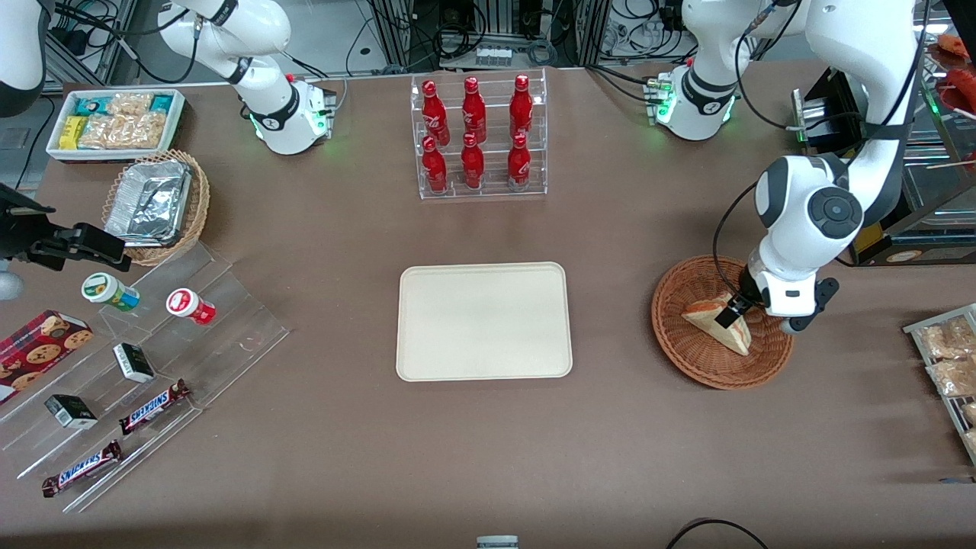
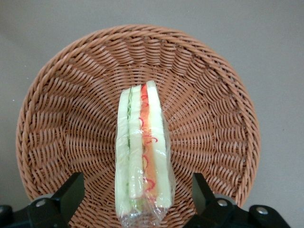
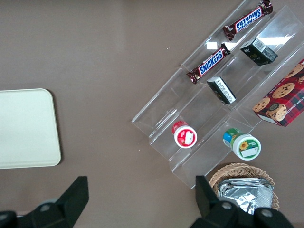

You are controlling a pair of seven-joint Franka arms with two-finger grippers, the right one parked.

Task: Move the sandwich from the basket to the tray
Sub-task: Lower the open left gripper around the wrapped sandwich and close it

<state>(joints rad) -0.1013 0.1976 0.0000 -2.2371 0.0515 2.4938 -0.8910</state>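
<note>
My gripper [image 2: 135, 199] hangs over the round reddish-brown woven wicker basket [image 2: 61, 118], fingers spread wide, one on either side of the clear-wrapped triangular sandwich of pale white bread with pink-red and green filling [image 2: 142, 152]. Neither finger touches the wrap as far as I can see, so nothing is grasped yet. The sandwich lies in the basket with its layered edge turned up toward my wrist camera.

By my reckoning the task is barely begun: the approach is made, while the closing, the lift, the carry and the setting down all remain. The flat rectangular cream-beige tray with rounded corners [image 1: 483, 321] sits bare on the brown table [image 1: 488, 457], well apart from the basket [image 1: 679, 343], toward the parked arm's end.

In the front view my arm reaches down over the basket's rim on the side farther from the camera, wrist bent so the gripper [image 1: 736, 309] points down at the sandwich [image 1: 720, 324]. Farther off stands a clear acrylic rack of red bottles [image 1: 479, 137]
</note>
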